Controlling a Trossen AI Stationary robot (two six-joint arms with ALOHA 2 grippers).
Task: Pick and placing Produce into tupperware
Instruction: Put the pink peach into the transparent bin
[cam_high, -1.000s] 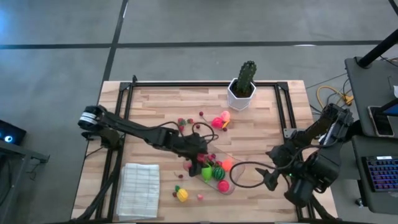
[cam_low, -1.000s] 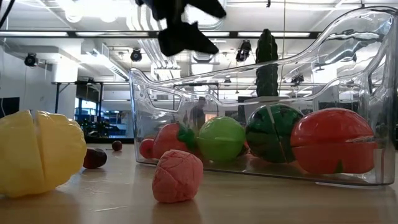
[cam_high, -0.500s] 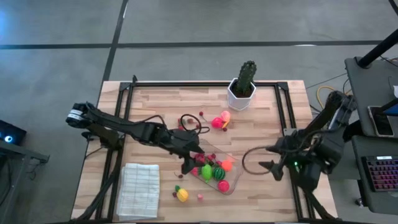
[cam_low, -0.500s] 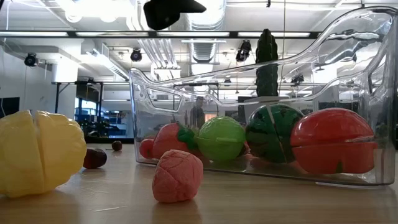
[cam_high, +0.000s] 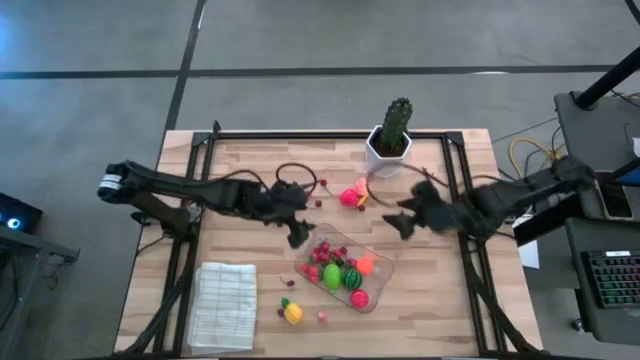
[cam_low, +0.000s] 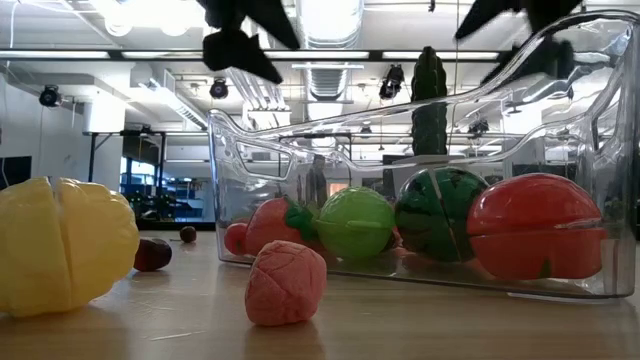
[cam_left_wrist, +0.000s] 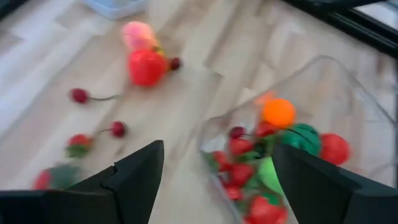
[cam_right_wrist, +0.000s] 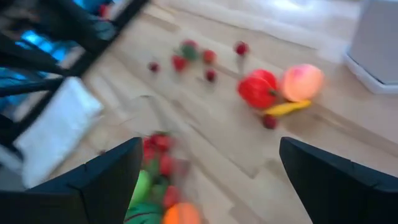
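Observation:
The clear tupperware (cam_high: 340, 272) lies near the table's middle. It holds a striped green melon ball (cam_high: 351, 278), a green piece (cam_high: 332, 277), an orange one (cam_high: 365, 265) and red berries (cam_left_wrist: 239, 146). A red piece (cam_high: 350, 196) and a peach one (cam_right_wrist: 301, 82) lie loose near the cactus, with cherries (cam_high: 322, 183) around them. A yellow piece (cam_high: 292, 313) and a pink one (cam_low: 286, 283) rest on the table's near side. My left gripper (cam_high: 297, 232) hangs open beside the tupperware's far left corner. My right gripper (cam_high: 400, 220) hangs open to the right of the red piece. Both hold nothing.
A cactus in a white pot (cam_high: 390, 140) stands at the far edge, just behind the loose red and peach pieces. A folded white cloth (cam_high: 222, 305) lies at the near left. Black rails (cam_high: 200, 190) run along the table's sides.
My left gripper has drawn back from above the tupperware toward the table's far left and risen a little, staying open. My right gripper has swung from the near right corner toward the far edge and the red piece, sinking and rolling, still open. The produce has not moved.

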